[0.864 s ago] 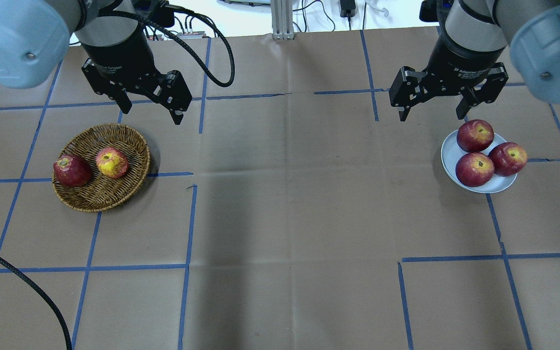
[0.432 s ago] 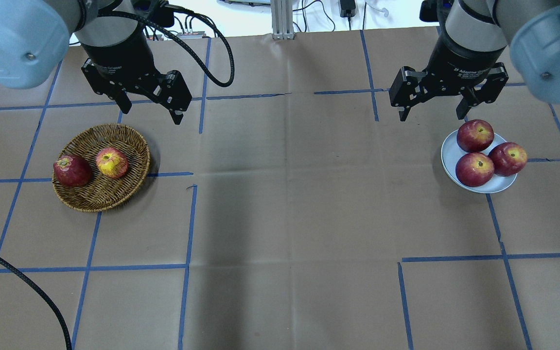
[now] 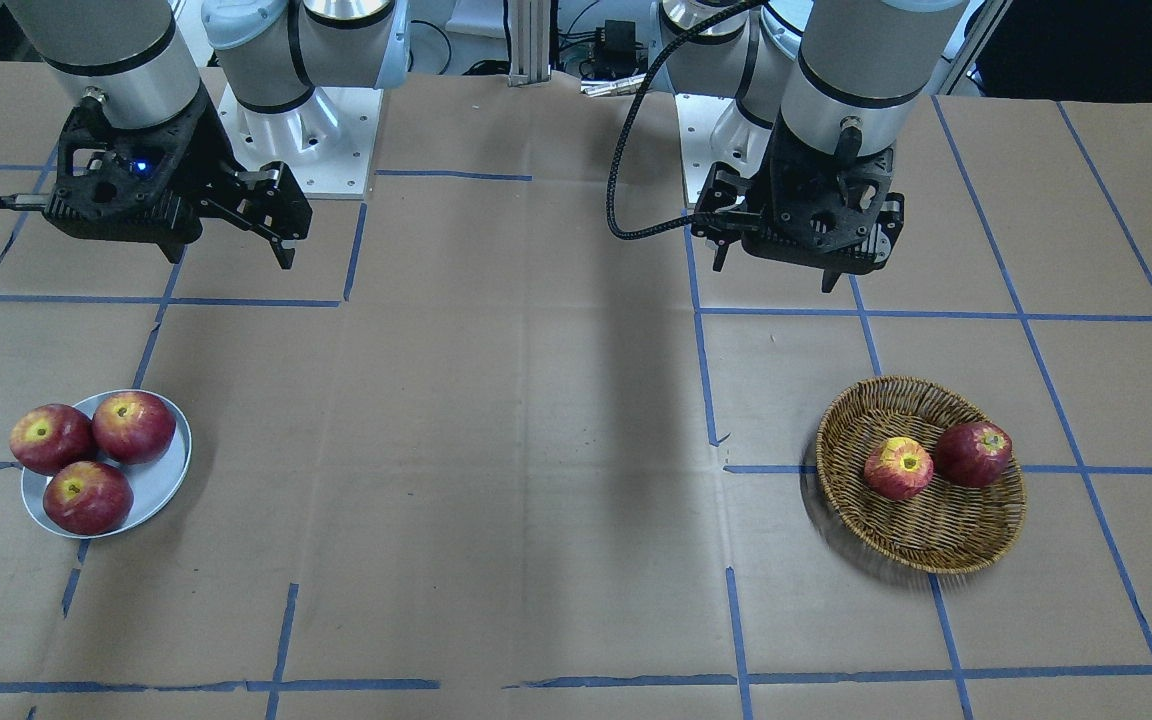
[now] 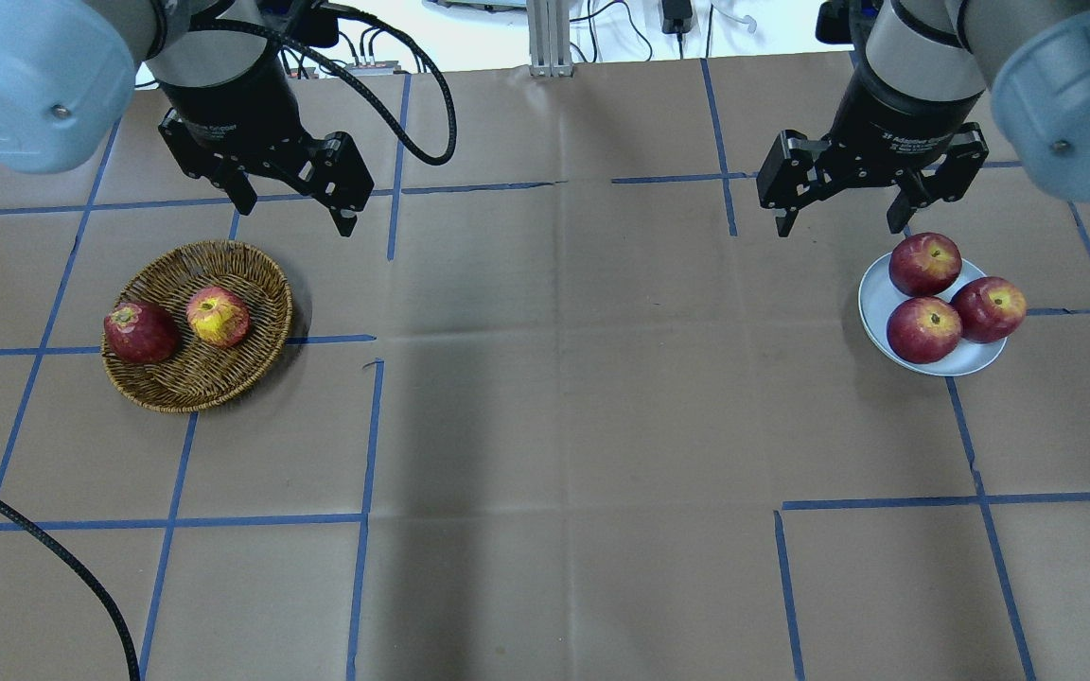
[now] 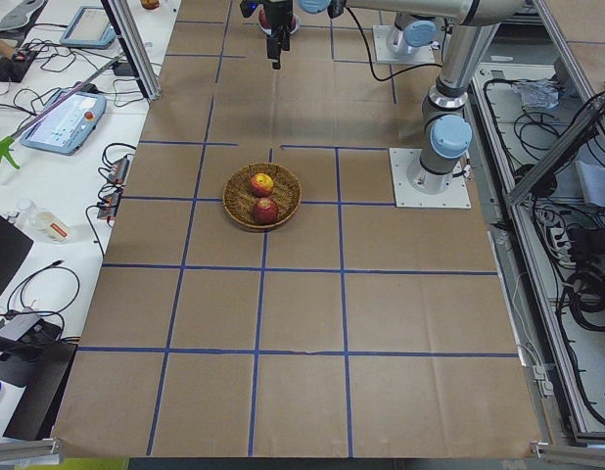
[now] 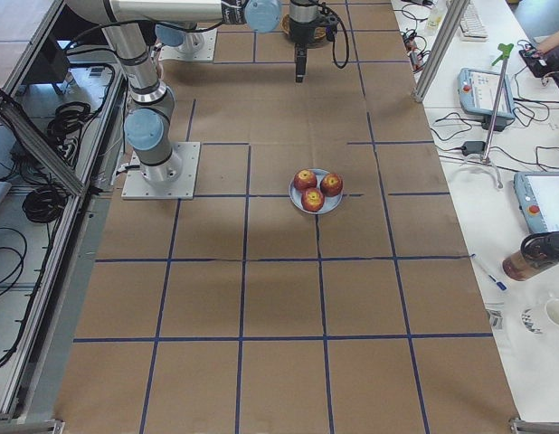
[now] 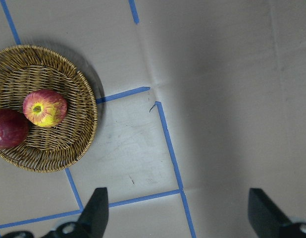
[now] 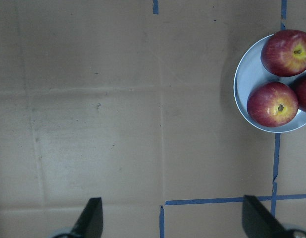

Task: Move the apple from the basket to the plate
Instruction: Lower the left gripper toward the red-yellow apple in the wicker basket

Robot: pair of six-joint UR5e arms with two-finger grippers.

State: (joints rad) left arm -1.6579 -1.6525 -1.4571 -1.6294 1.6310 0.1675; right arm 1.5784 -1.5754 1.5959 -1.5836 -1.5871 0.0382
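Note:
The streaky orange-red apple [image 4: 218,317] with a wide yellow stem patch lies in the brown wicker basket [image 4: 187,383] beside a darker red apple [image 4: 140,332]. It also shows in the front view [image 3: 898,468] and in the left wrist view [image 7: 44,107]. The pale grey-blue plate [image 4: 876,295] holds three dark red apples. My left gripper [image 4: 296,216] is open and empty, hovering beyond the basket's near right rim. My right gripper [image 4: 838,225] is open and empty, hovering just beyond the plate's near left edge.
The table is brown paper marked with blue tape squares. The basket [image 3: 936,545] sits on my left side and the plate [image 3: 154,488] on my right, with bare paper between them. A black cable [image 4: 53,558] crosses the near left corner.
My left gripper has shifted very slightly toward the far side of the table. The right gripper, the apples, the basket and the plate have not moved.

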